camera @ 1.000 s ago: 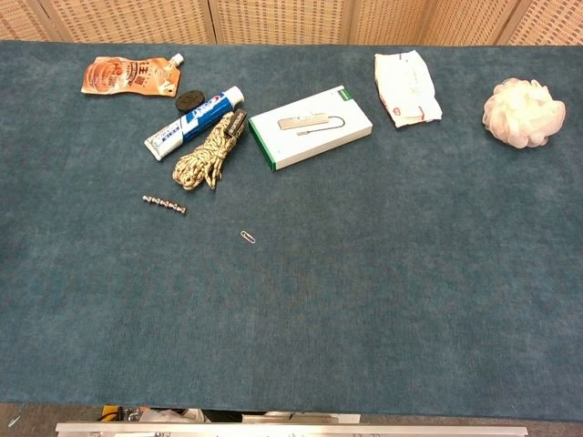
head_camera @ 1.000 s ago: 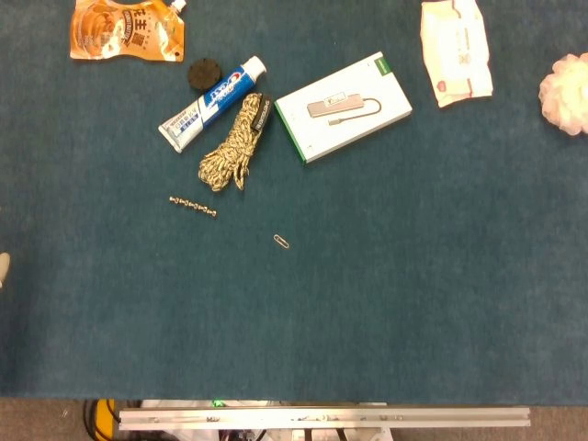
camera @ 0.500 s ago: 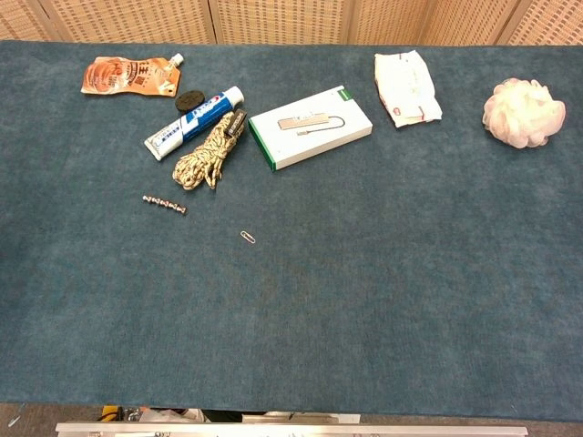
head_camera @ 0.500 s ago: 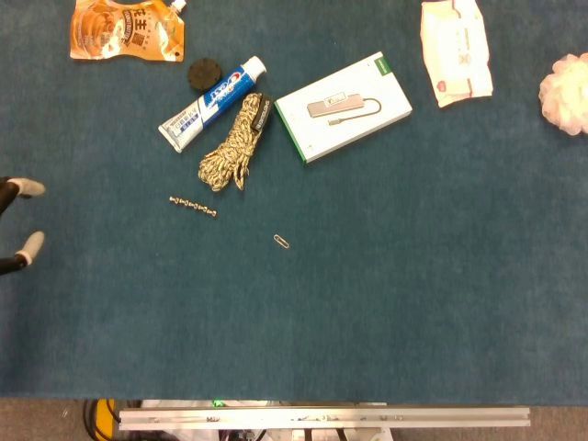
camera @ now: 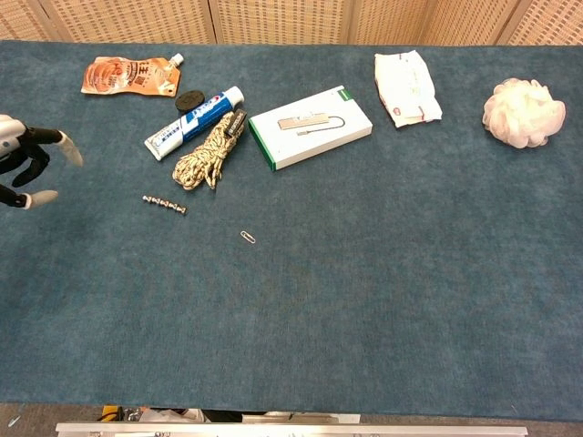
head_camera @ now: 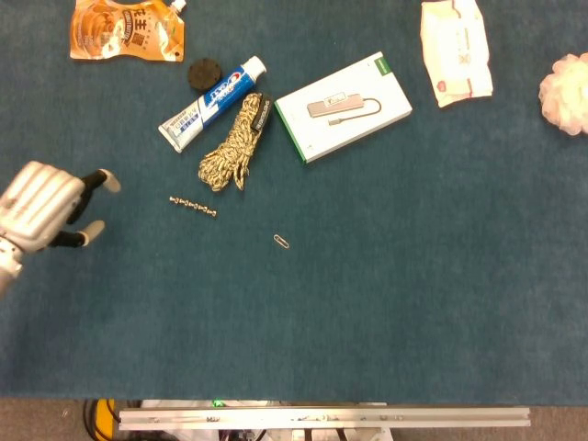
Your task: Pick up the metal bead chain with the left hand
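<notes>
My left hand [head_camera: 41, 209] hangs over the left edge of the blue desk [head_camera: 386, 294], fingers spread apart and holding nothing. In the chest view its fingers and the edge of its palm [camera: 68, 153] show at the left border. The fingertips point right, toward the chain [head_camera: 193, 206], but the hand is well apart from it and touches nothing I can see.

The chain lies flat on the desk in a short, nearly straight line, slanting slightly down to the right. It sits just below the rope [head_camera: 235, 143], a coiled bundle of mottled tan cord, and does not touch it. A paper clip [head_camera: 282, 241] lies alone to the lower right of the chain, near but apart from it.

Above the rope, the toothpaste [head_camera: 211, 101] lies at a slant with its cap up and to the right, its side just beside the rope. A black disc [head_camera: 206, 72] rests at the tube's upper edge, close to the cap. Further up and left, near the desk's far edge, lies an orange pouch [head_camera: 127, 29].

To the right of the rope sits a white box [head_camera: 344, 107] with a green edge, tilted, showing a picture of a cable adapter. Beyond it, at the far side, lies a white packet [head_camera: 454, 48], and a pale bath puff [head_camera: 565, 92] sits at the right border.

My right hand does not show in either view.
</notes>
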Motion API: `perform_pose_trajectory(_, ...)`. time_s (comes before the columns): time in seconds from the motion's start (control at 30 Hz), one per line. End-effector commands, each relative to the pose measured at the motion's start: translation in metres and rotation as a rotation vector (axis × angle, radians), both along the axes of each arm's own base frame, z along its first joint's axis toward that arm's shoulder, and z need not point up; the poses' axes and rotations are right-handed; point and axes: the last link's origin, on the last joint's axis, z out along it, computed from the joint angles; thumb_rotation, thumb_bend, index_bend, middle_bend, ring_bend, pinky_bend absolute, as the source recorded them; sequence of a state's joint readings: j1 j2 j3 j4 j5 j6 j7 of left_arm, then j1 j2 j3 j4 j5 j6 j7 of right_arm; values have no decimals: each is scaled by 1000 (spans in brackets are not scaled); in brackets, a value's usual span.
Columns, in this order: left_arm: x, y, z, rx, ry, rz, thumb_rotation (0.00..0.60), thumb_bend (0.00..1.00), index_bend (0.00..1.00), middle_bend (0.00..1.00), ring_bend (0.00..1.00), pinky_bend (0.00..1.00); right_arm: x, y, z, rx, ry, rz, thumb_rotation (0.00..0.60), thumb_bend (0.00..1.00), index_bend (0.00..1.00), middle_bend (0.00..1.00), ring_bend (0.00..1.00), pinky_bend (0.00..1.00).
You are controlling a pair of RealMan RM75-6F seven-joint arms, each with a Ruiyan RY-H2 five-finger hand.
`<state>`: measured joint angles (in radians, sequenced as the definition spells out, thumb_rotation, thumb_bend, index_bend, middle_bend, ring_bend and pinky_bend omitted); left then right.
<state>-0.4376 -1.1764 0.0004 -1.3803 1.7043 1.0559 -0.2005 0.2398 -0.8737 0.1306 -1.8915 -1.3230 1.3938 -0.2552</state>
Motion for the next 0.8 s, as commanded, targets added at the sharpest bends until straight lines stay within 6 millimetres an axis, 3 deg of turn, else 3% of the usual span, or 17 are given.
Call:
perform_pose_trajectory(0.03, 2, 12, -20, -55, 18, 0, 600, 283, 388, 991, 1000, 1000, -1, 0, 0, 0, -1, -3, 600, 111, 428, 514, 432, 464)
perform_pose_trajectory(0.27, 7, 32, -45, -93, 25, -3, 600, 283, 406, 1000, 1000, 1000, -5, 4, 2, -11, -1, -20, 600, 111, 428, 515, 432, 464)
perform_pose_trajectory(0.8, 25, 54, -77, -109, 28, -35, 600, 283, 418, 1000, 1000, 1000, -16, 7, 2, -13, -15, -58, 600, 111, 428, 514, 436, 464)
